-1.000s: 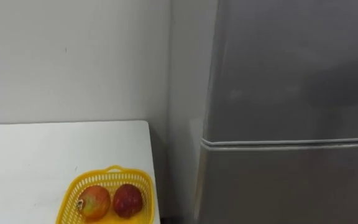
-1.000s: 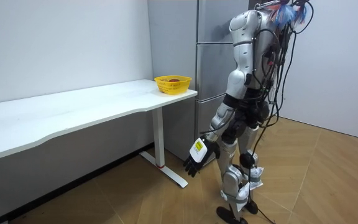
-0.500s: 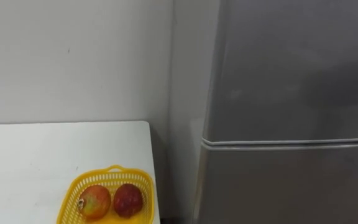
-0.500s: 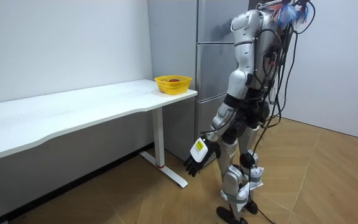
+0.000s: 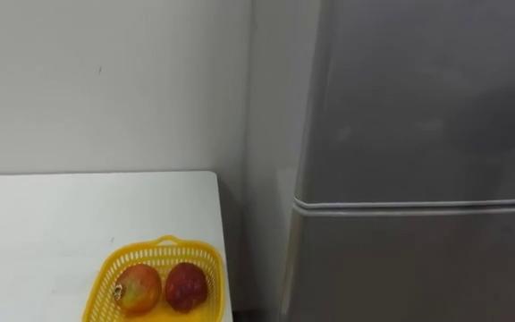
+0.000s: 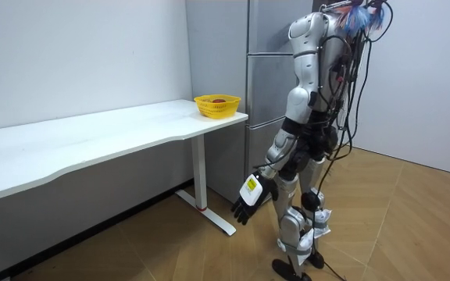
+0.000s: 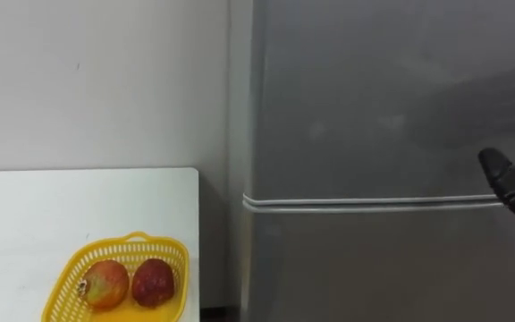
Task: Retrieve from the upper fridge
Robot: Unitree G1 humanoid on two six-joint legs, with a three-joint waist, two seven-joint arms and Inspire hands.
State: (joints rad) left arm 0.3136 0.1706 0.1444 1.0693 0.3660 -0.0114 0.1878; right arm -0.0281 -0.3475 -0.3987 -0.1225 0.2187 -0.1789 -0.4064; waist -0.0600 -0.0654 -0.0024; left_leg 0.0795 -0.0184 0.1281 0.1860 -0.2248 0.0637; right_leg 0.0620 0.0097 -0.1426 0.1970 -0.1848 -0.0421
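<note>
Right hand (image 7: pixel 513 186) is up at the view's right edge, in front of the fridge (image 7: pixel 374 268), level with the seam (image 7: pixel 374 203) between doors. Can't tell its grip. Upper door (image 7: pixel 374 89) is shut, just above and left of it. Left hand (image 6: pixel 250 200) hangs low, relaxed, empty. Right is nearer.

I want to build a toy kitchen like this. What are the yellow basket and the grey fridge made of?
The yellow basket looks like moulded plastic: bright even colour, slotted walls. The fridge seems to be metal with a satin silver-grey finish: smooth face, soft dull reflections, though possibly coated.
</note>
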